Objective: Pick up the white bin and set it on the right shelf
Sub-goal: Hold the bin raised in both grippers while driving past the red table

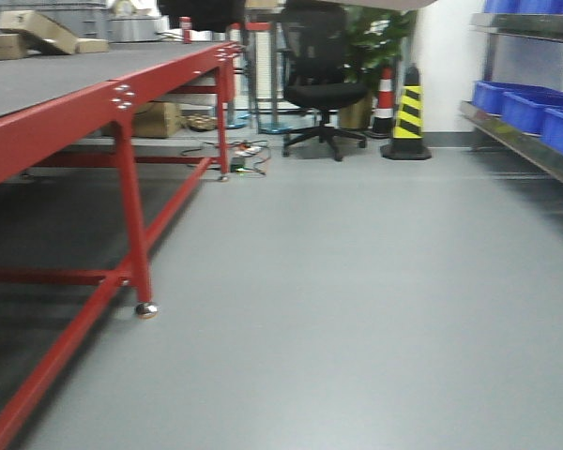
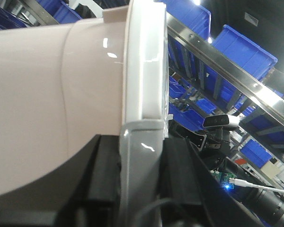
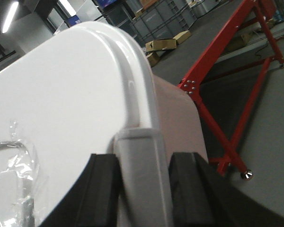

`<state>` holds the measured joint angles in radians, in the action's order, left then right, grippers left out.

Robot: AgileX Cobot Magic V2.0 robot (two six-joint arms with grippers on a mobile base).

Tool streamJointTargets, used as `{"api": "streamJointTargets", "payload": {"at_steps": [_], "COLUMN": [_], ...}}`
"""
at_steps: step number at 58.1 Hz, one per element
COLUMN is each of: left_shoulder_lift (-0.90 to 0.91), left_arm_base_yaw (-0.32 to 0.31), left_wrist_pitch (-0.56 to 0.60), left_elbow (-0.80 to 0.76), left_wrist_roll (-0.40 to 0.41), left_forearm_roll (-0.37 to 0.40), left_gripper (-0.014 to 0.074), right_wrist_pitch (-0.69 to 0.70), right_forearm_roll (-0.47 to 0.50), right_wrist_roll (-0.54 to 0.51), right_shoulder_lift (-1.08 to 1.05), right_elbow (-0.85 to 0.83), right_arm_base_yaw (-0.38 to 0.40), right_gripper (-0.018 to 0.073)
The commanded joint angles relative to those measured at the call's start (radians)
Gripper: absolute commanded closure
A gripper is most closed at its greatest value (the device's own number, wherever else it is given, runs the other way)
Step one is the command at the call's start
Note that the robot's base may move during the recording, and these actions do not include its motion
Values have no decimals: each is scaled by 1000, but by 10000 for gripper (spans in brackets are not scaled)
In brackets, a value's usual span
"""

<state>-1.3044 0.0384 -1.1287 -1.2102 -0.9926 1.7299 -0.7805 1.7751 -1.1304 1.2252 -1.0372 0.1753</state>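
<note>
One white bin (image 2: 52,104) is held by both arms and appears in the two wrist views and at the top edge of the front view. The left wrist view shows its pinkish side filling the left half, with the lidded rim running bottom to top at mid-frame. The right wrist view shows its flat lid at left, the rim curving off to the upper left. Neither view shows its full length, so its long axis cannot be told.

Each wrist view shows one grey clasp (image 2: 141,156) on the rim. The left gripper (image 2: 142,189) and the right gripper (image 3: 144,189) each have black fingers clamped on either side of a clasp.

Only the left wrist view puts the right shelf (image 2: 217,59) just beside the lid, slanting across the upper right among many blue bins (image 2: 244,45). The front view has the shelf at its right edge, with three blue bins in a row on it. It also shows one red table (image 1: 94,103) at left, and one office chair (image 1: 324,84) and two cones (image 1: 410,112) at top centre.
</note>
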Motion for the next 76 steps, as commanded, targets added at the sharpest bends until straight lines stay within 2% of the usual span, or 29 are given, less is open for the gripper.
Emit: {"api": "streamJointTargets", "payload": {"at_steps": [1, 76], "left_shoulder_lift": [40, 40], "left_arm_base_yaw": [-19, -19], "left_wrist_pitch": [-202, -202], "left_elbow": [-35, -35], "left_wrist_roll": [-7, -7], "left_forearm_roll": [85, 85], "left_gripper": [713, 713], "right_wrist_pitch": [-82, -82], "right_forearm_roll": [145, 145], "right_wrist_roll": [-15, -15], "right_shoulder_lift": [-37, -37], "right_elbow": [-39, -39], "right_arm_base_yaw": [-11, -11], "right_gripper": [501, 501]}}
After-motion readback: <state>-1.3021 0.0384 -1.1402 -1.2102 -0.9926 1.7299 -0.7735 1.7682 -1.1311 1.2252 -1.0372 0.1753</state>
